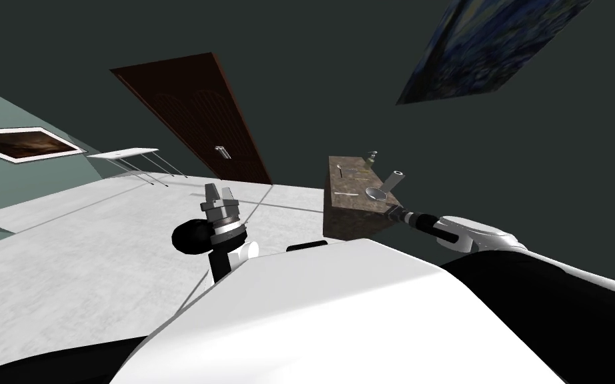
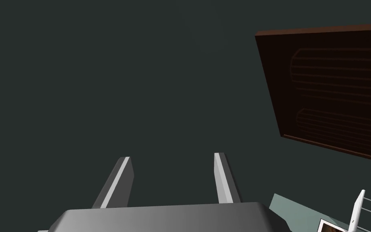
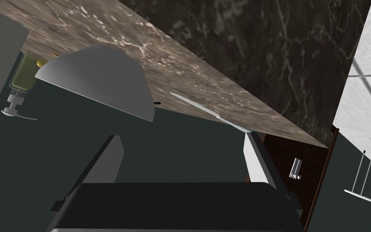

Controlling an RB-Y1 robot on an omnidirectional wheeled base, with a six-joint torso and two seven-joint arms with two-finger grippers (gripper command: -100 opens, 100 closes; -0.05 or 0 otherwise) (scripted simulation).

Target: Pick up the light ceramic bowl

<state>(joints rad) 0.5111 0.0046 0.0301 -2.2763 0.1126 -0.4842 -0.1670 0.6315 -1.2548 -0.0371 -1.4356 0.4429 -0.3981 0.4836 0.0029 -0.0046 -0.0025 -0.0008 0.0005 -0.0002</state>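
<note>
The light grey bowl (image 1: 375,194) sits on a brown marbled table top (image 1: 349,175), near its front right corner. In the right wrist view the bowl (image 3: 100,80) lies just ahead of my right gripper (image 3: 184,147), closer to one finger than the other and touching neither. That gripper is open, with nothing between its fingers (image 3: 257,161). My right arm reaches to the table's near edge, the right gripper (image 1: 389,209) just short of the bowl. My left gripper (image 1: 220,194) is raised over the floor, away from the table, and the left gripper (image 2: 172,169) stands open and empty.
A grey paper towel roll stands right behind the bowl, and a pump bottle (image 3: 21,78) stands at the table's far edge. Thin cutlery (image 3: 205,110) lies on the top beside the bowl. A dark brown door (image 1: 193,113) and a small white table (image 1: 126,155) are to the left.
</note>
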